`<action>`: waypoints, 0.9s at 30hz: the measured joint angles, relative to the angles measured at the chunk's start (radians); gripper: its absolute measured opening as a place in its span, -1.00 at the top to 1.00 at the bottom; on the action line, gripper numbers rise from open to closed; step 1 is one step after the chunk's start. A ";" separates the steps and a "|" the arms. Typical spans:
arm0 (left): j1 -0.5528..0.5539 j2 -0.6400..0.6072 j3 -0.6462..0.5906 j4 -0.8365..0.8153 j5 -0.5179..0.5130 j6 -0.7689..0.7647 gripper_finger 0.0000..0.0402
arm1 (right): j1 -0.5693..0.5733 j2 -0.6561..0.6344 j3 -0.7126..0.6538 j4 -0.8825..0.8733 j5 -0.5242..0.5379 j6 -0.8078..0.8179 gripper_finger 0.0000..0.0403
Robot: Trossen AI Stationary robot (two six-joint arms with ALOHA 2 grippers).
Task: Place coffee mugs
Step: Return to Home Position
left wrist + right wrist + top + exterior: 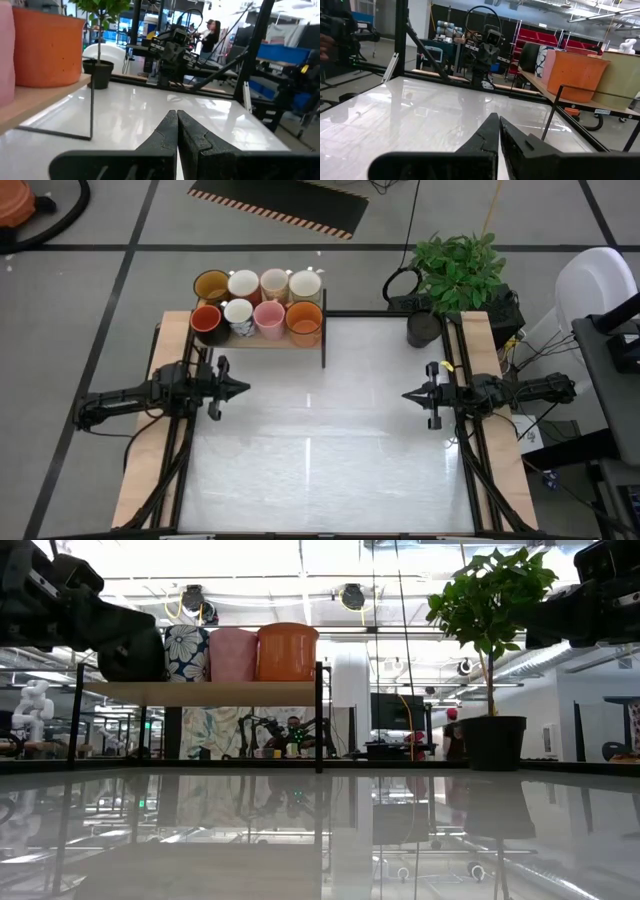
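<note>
Several coffee mugs stand in two rows on a raised wooden shelf [260, 340] at the table's far left. Among them are an amber-yellow one [211, 285], a red one [206, 320], a pink one [269, 318], an orange one [304, 321] and white or cream ones [244, 284]. My left gripper [243, 388] hovers shut at the table's left side, pointing level toward the middle and holding nothing. My right gripper [407, 395] faces it from the right side, shut and empty. The left wrist view shows the shut fingers [177, 117] and the orange mug [47, 45].
A dark grey pot [424, 328] stands at the table's far right corner, with a plant [458, 270] growing in it. The shelf rests on a thin black frame [324, 330]. The white tabletop [320, 440] lies between the two arms. A person [210, 35] shows far off in the room.
</note>
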 joint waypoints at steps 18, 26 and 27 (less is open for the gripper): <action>-0.249 0.000 0.001 -0.018 -0.280 0.084 1.00 | 0.000 0.000 0.000 0.002 0.000 0.000 1.00; -0.251 0.003 0.002 -0.031 -0.239 0.153 1.00 | 0.000 0.000 0.000 0.003 0.000 0.001 1.00; -0.251 0.003 0.002 -0.031 -0.239 0.154 1.00 | 0.000 0.000 0.000 0.003 0.000 0.001 1.00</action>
